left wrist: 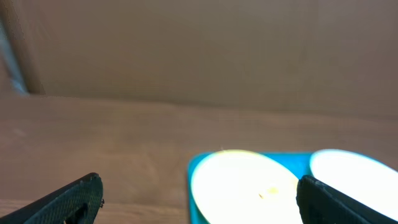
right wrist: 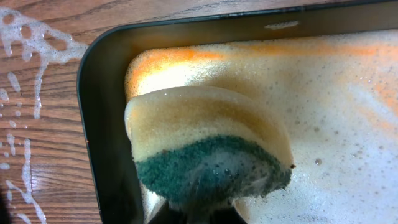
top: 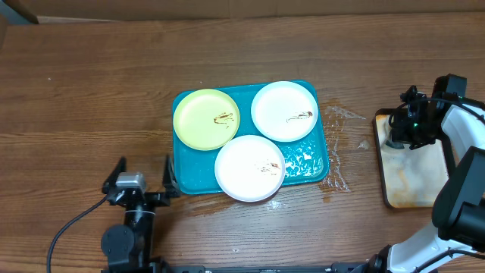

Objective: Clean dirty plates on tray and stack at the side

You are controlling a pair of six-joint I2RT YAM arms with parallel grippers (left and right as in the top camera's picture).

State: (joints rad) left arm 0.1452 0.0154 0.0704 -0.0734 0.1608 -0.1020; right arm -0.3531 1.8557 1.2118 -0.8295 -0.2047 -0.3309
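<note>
Right gripper (top: 397, 139) at 3 o'clock over small dark-rimmed tray (top: 413, 182), pinching yellow-and-green sponge (right wrist: 205, 149), left gripper (top: 144, 178) at 7 o'clock, spread, three brown-smeared round plates (top: 250, 167) on wet teal rectangular plastic tray (top: 312, 165), centre of wooden desk (top: 76, 91)

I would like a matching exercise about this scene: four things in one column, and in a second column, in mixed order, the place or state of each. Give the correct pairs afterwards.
Column A
1. yellow-green plate
2. front white plate
3. sponge
4. left pincer

Column B
a. open, by the front left corner of the teal tray
b. over the foamy dark-rimmed tray
c. on the teal tray, back left
d. overhanging the teal tray's front rim

Pairs: 1-c, 2-d, 3-b, 4-a
</note>
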